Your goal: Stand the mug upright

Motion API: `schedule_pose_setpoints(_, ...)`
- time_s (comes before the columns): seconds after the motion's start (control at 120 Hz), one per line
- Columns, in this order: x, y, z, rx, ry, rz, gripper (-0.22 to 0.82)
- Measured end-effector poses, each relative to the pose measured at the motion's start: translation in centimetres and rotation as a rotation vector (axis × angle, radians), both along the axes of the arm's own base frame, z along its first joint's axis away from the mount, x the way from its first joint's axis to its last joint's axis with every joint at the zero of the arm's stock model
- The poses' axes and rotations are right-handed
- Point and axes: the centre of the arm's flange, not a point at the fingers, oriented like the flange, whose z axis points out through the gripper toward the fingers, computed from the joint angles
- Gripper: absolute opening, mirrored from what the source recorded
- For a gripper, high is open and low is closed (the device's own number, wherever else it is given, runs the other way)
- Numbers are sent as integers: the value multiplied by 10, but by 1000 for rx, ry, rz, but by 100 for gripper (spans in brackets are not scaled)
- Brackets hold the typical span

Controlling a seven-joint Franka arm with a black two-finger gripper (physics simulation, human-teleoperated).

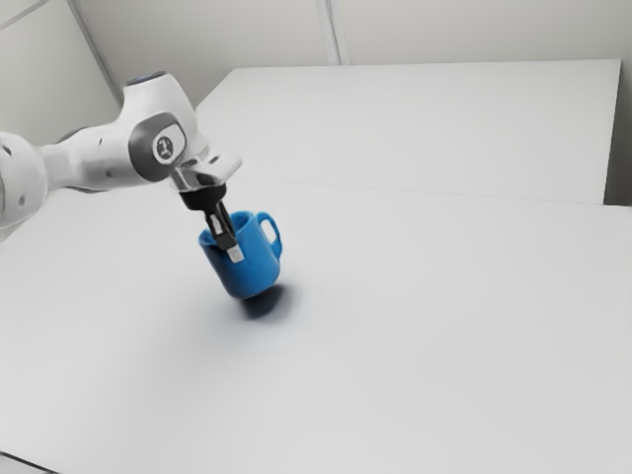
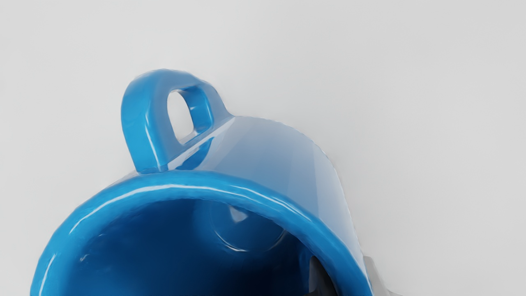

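The gripper (image 1: 234, 249) is shut on the wall of the blue mug (image 1: 256, 271), near its rim. In the wrist view the gripper (image 2: 349, 277) has one dark finger inside the opening and the other against the outside of the mug (image 2: 283, 156). The mug leans, its opening tipped toward the exterior view's upper left and its handle on the side toward the exterior view's right. A dark shadow lies just below its base; whether the base touches the table cannot be told.
The white table (image 1: 395, 336) extends around the mug. Behind it, a raised-looking white panel or surface (image 1: 425, 123) stands toward the back, with pale walls (image 1: 474, 30) beyond.
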Motion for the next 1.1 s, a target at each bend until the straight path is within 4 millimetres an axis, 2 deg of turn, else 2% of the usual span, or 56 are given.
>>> schedule_pose_setpoints(0.067,-3,-1,-1,83,4,38,-18)
schedule_pose_setpoints(0.167,-36,1,3,164,1,130,-18)
schedule_pose_setpoints(0.242,-56,1,-6,199,8,197,-18)
schedule_pose_setpoints(0.467,-71,-4,-34,234,12,370,-16)
schedule_pose_setpoints(0.675,-69,-4,-39,224,12,500,27)
schedule_pose_setpoints(0.858,-69,-4,-35,218,3,582,46)
schedule_pose_setpoints(0.9,-68,-4,-23,214,-16,598,49)
schedule_pose_setpoints(0.958,-58,-5,13,201,-59,621,52)
schedule_pose_setpoints(1.033,-47,-10,81,168,-118,645,54)
schedule_pose_setpoints(1.1,-41,-27,147,132,-170,640,56)
